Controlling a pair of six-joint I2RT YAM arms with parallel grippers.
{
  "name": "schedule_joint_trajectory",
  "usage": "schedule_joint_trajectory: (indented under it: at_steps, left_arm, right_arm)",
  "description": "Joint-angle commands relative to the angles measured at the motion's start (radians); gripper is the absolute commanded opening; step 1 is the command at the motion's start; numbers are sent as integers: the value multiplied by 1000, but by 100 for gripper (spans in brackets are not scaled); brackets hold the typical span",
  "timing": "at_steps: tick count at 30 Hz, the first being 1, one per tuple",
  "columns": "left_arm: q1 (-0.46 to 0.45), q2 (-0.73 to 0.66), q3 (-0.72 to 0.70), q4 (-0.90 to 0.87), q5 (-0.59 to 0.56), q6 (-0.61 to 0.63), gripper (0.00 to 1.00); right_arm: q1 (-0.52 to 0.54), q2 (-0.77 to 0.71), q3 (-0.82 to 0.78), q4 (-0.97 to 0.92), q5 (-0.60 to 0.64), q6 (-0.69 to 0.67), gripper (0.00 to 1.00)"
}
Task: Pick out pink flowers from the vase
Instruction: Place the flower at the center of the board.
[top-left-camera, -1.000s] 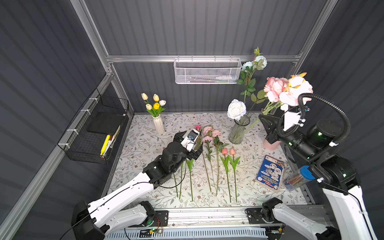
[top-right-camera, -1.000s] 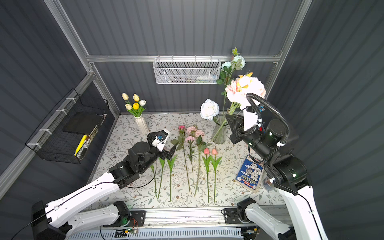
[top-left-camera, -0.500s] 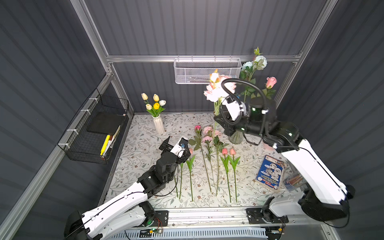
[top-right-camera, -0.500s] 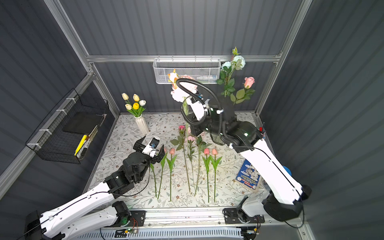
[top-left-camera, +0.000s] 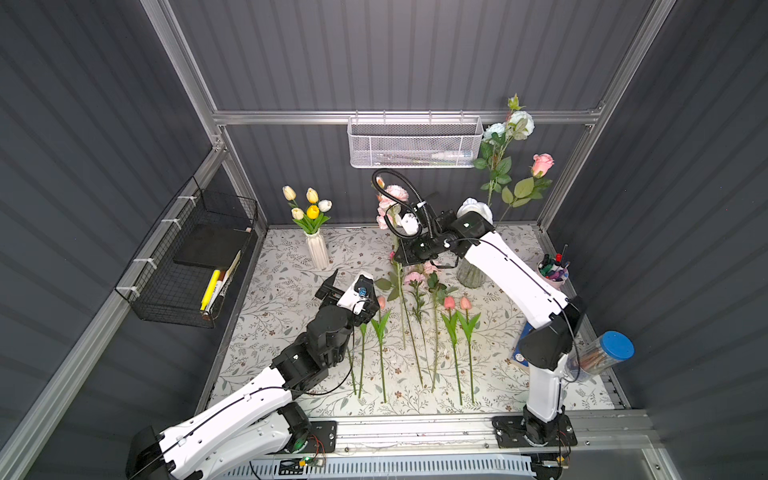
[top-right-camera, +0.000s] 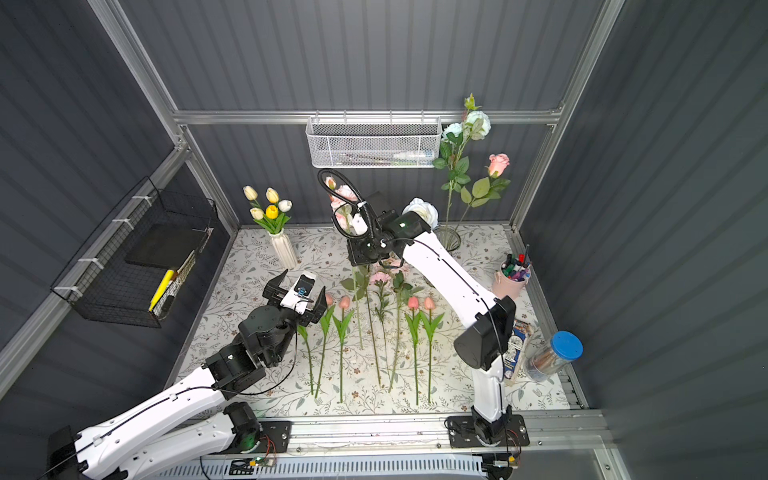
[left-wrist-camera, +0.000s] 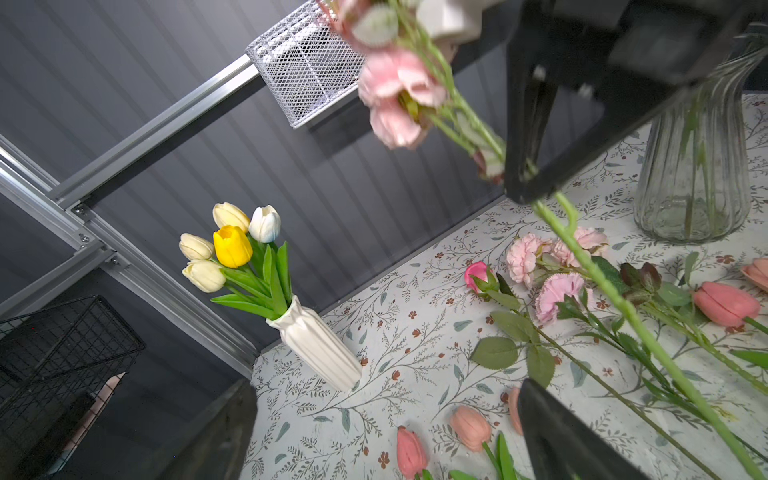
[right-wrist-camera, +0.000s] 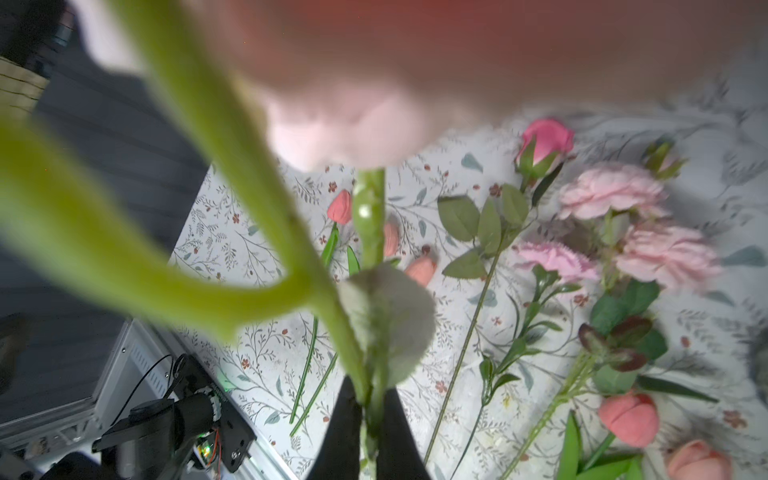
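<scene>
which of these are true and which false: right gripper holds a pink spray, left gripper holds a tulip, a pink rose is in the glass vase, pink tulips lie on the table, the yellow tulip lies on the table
1. The right gripper is shut on the stem of a pale pink spray. True.
2. The left gripper holds a tulip. False: it is open and empty.
3. A pink rose stands in the glass vase. True.
4. Pink tulips lie on the table. True.
5. The yellow tulip lies on the table. False: it stands in the white ribbed vase.
</scene>
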Motion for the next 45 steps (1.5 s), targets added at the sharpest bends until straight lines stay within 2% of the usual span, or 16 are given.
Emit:
schedule_joint_trajectory:
  at_steps: [1, 6, 18, 23, 26, 34, 45]
  left_arm:
    - [-3, -3, 5, 6, 23, 2, 99]
    - [-3, 3, 13, -5, 41, -6, 99]
    - [-3, 22, 16, -21, 72, -5, 99]
    - [-3, 31, 19, -18, 81, -4, 99]
    - [-3, 38, 22, -18, 86, -6, 99]
    - [-3, 44, 19, -18, 88, -6, 99]
    - [-3, 51, 20, -21, 91, -6, 99]
  right_arm:
    - [-8, 54, 28, -83, -101, 51, 0]
    - [-13, 141, 10, -115, -75, 57, 0]
    - [-34, 303, -6, -62, -53, 122, 0]
    - [-35, 248, -69, -3, 64, 124, 0]
    - [-35, 217, -136, 52, 54, 124, 0]
    - [-34, 248, -205, 109, 38, 186, 2]
    - [-35, 315, -178, 155, 67, 198, 10]
